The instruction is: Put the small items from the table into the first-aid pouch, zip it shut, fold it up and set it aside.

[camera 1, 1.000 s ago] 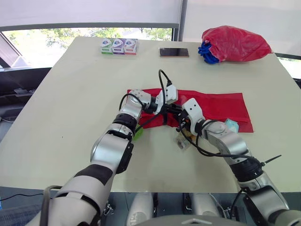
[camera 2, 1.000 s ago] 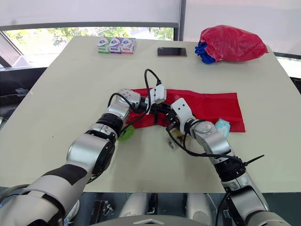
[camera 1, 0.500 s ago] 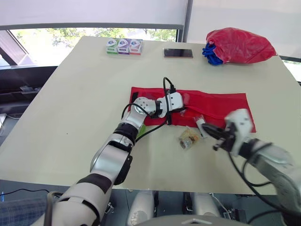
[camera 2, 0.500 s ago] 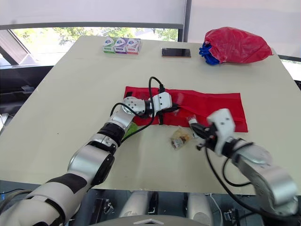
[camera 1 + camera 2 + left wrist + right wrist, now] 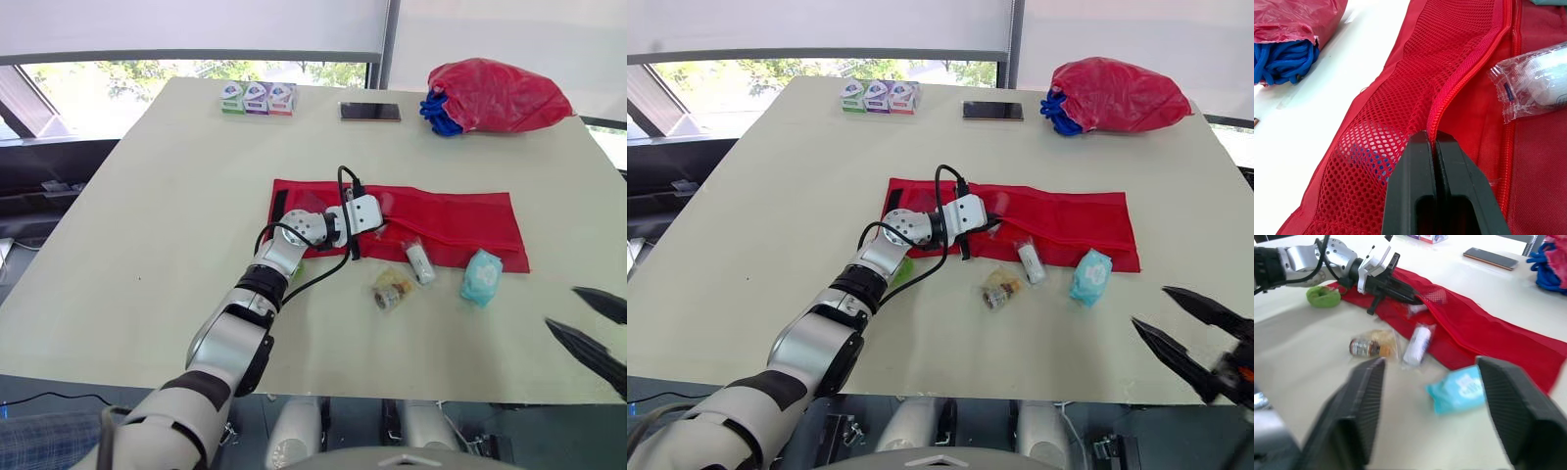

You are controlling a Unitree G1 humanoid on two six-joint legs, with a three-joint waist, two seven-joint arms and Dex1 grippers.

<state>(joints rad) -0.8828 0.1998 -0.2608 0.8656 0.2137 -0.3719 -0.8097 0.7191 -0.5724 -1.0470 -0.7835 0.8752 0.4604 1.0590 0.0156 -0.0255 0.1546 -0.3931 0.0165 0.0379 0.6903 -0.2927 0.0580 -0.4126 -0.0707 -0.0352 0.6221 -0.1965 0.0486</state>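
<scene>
The red first-aid pouch [image 5: 460,217] lies unfolded and flat in the middle of the table. My left gripper [image 5: 382,223] is shut on the zipper edge of its mesh pocket [image 5: 1449,88], lifting it slightly. Something blue [image 5: 1369,157] shows through the mesh. A wrapped white roll [image 5: 419,260] lies across the pouch's near edge. A teal packet [image 5: 481,277] and a small bagged bottle [image 5: 392,290] rest on the table just in front. A green item [image 5: 1322,296] sits beside my left forearm. My right gripper [image 5: 1187,331] hangs open near the table's front right edge, holding nothing.
At the far edge stand three small boxes [image 5: 259,98] and a dark phone [image 5: 369,112]. A red plastic bag [image 5: 495,93] with blue cord [image 5: 438,110] sits at the far right corner.
My right arm has drawn back from the pouch to the front right and opened. The white roll and the teal packet now lie uncovered. The left gripper keeps its hold.
</scene>
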